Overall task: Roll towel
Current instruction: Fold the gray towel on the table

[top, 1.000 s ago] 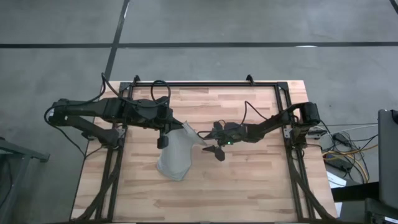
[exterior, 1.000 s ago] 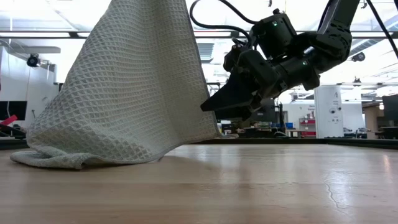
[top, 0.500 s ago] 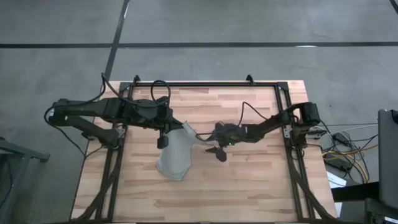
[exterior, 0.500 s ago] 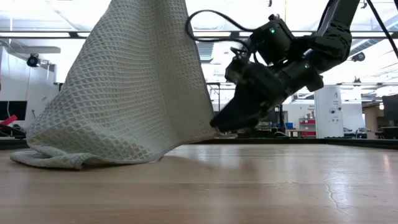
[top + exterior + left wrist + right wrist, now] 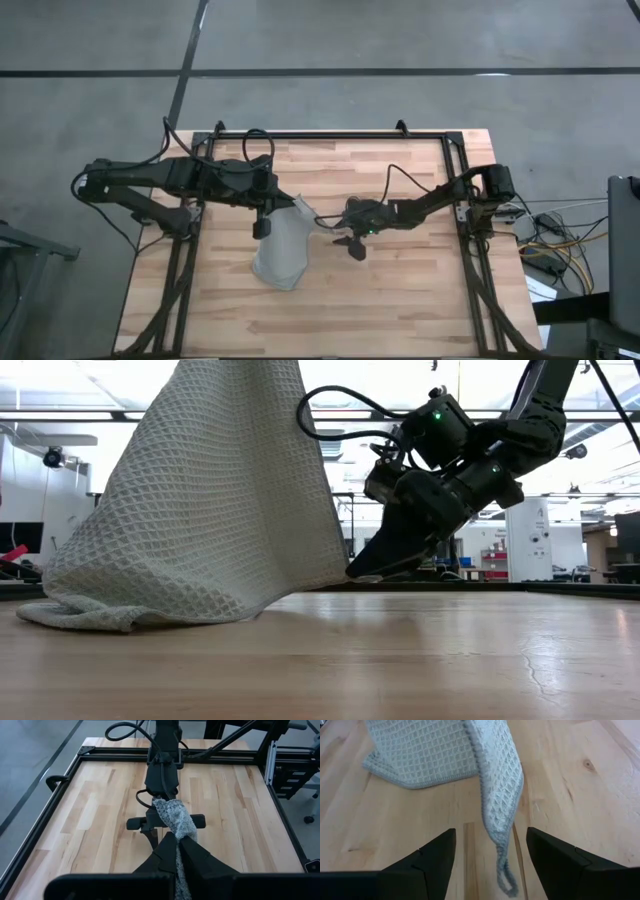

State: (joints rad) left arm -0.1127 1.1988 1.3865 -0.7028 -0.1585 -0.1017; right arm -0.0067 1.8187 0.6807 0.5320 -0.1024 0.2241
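While the left gripper [image 5: 176,851] holds one corner of the towel [image 5: 283,245] pinched between its closed fingers above the table [image 5: 400,290], the cloth hangs down in a cone and its lower edge rests bunched on the wood. The right gripper [image 5: 490,852] sits low beside the hanging free corner, fingers spread either side of the dangling tip; they seem not to touch it, though the gap is hard to judge.
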